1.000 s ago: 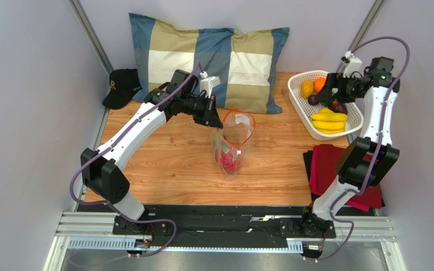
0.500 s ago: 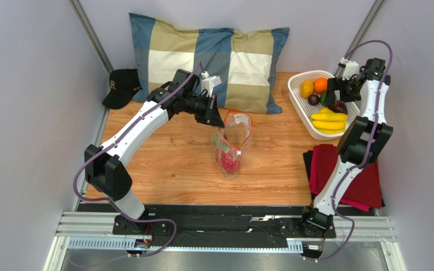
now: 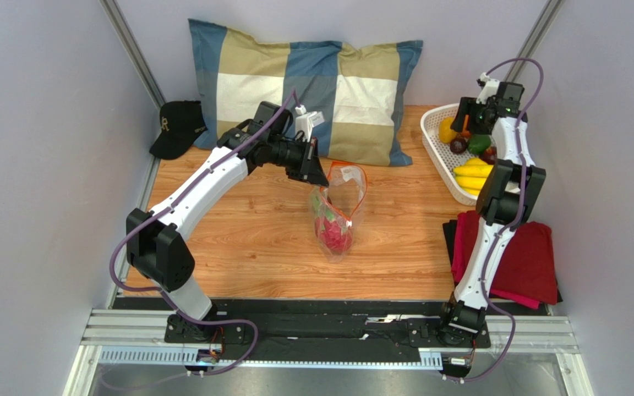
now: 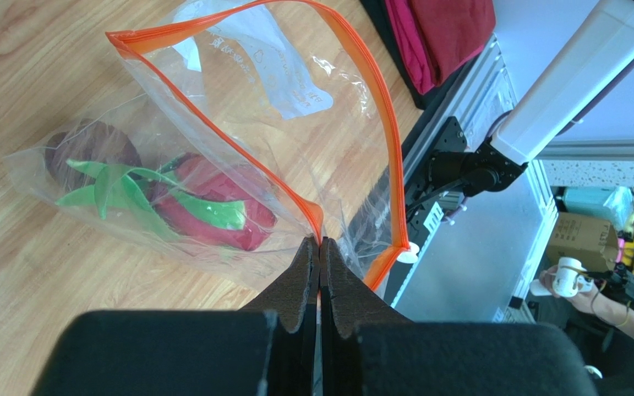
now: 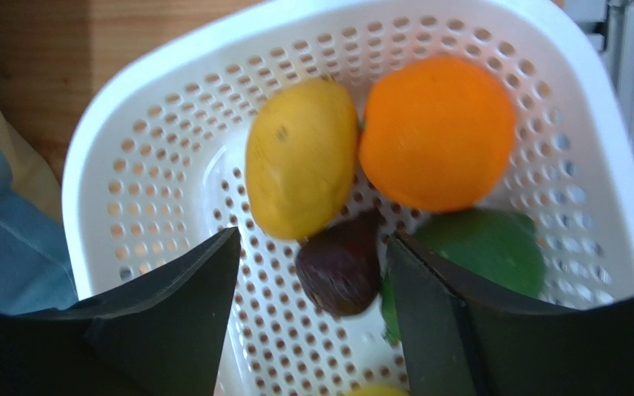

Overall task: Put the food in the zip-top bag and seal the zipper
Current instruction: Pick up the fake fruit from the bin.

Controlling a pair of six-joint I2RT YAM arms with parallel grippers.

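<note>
The clear zip-top bag [image 3: 341,206] stands mid-table with its mouth open; it also shows in the left wrist view [image 4: 238,124]. My left gripper [image 3: 319,177] [image 4: 320,241] is shut on the orange-red zipper [image 4: 362,74] at the left side of the mouth. A magenta dragon fruit [image 4: 213,219] with green tips lies inside, beside a dark piece [image 4: 89,148]. My right gripper [image 3: 463,124] [image 5: 312,247] is open and empty over the white basket [image 5: 147,165]. Its fingers straddle a dark purple piece [image 5: 341,268]. A yellow piece [image 5: 300,157], an orange [image 5: 436,132] and a green piece [image 5: 486,247] lie beside it. The banana bunch [image 3: 471,173] lies at the basket's near end.
A checked pillow [image 3: 304,82] lies along the back wall behind the bag. A black cap [image 3: 178,124] sits at the back left. A red folded cloth [image 3: 527,256] lies at the right, near the right arm's base.
My right arm has swung back and left, bringing its gripper over the basket's far end. My left gripper still holds the bag's mouth in the same place.
</note>
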